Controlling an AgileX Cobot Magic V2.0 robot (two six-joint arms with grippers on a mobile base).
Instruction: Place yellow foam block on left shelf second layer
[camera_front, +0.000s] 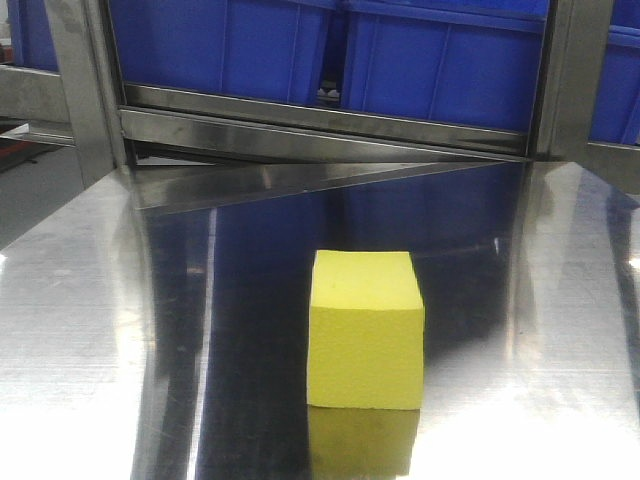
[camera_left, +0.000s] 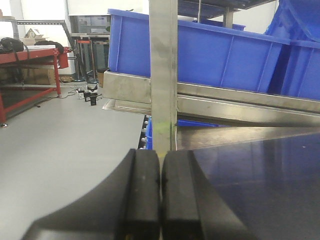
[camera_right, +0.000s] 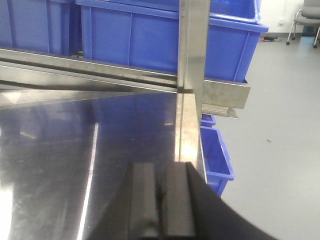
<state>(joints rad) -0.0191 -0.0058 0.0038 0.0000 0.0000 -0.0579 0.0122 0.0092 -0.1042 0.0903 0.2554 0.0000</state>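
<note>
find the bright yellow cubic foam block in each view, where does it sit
Exterior front-facing: the bright yellow cubic foam block stands low and just right of centre on the shiny steel surface.
Left wrist-mounted: not in it.
Right wrist-mounted: not in it.
Shared landmark: the row of blue plastic bins on the steel shelf rail, at the top of every view.

We find the foam block (camera_front: 365, 330) standing on the worktop (camera_front: 90, 320), near its front edge and about midway across. Behind it a shelf rail (camera_front: 320, 125) crosses the rear, carrying bins (camera_front: 440, 60). The left gripper (camera_left: 160, 195) sits before the left post (camera_left: 163, 75), the right gripper (camera_right: 161, 205) before the right post (camera_right: 194, 45). A lower bin (camera_right: 216, 152) lies under the shelf, right of the worktop.
</note>
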